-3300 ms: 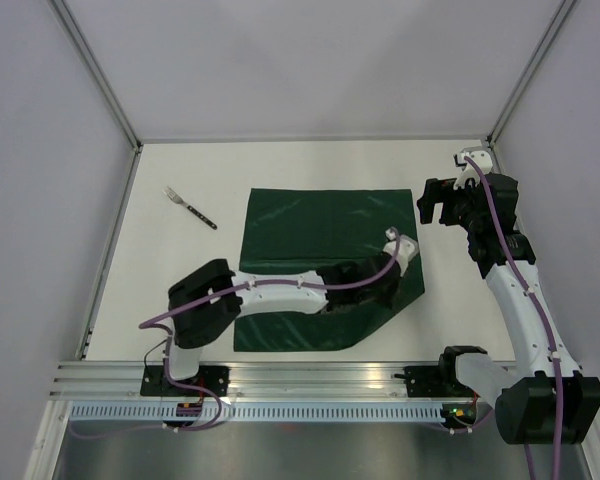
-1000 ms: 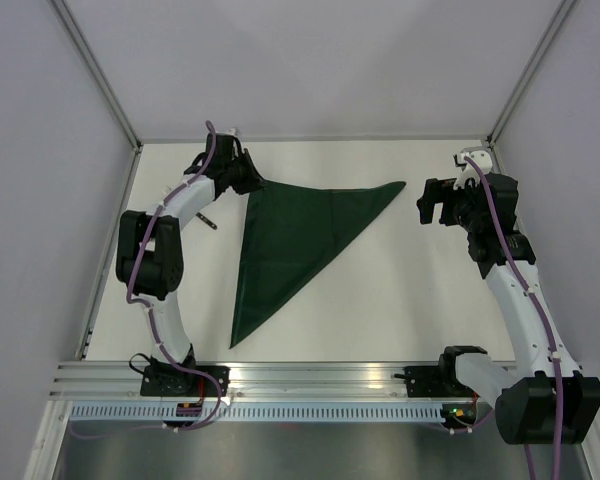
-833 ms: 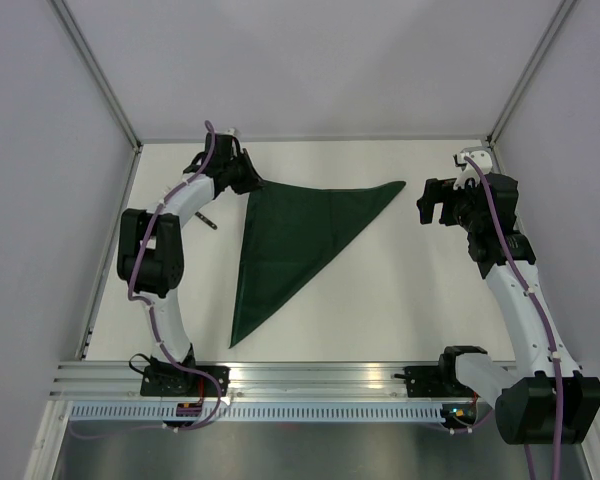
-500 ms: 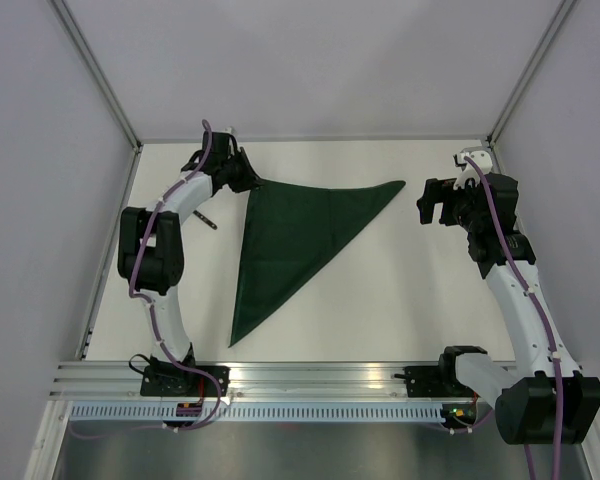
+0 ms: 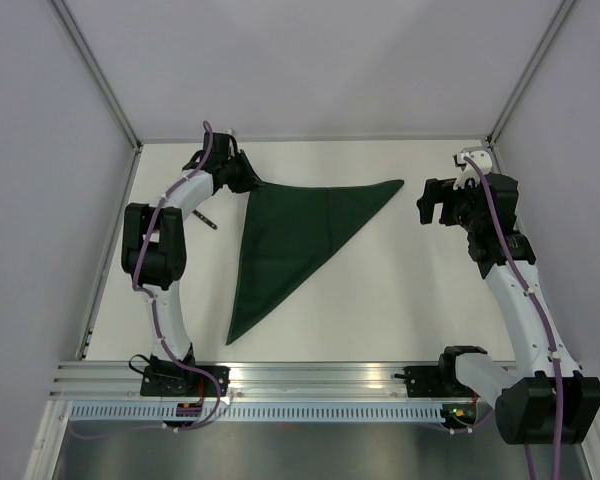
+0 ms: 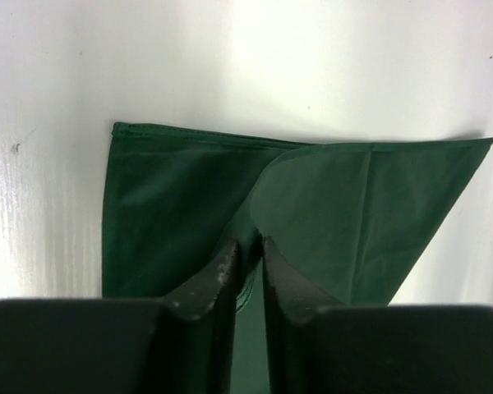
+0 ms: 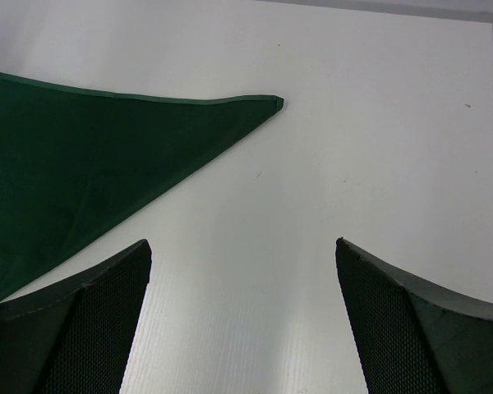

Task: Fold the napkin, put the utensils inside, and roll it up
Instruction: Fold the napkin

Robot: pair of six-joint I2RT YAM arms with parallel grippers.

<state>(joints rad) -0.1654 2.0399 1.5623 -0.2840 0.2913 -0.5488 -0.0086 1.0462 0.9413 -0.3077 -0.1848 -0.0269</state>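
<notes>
Bare desk point(image 5: 400, 300) lies open by the arm bases and right of the napkin point(image 5: 295, 235), a folded green triangle with its near tip towards the left base. Its long diagonal edge runs to the far right tip, just beside the right fingers point(image 7: 82, 320), which are spread wide. At the far left corner, the left fingers point(image 6: 209, 287) are pinched on the cloth.
</notes>
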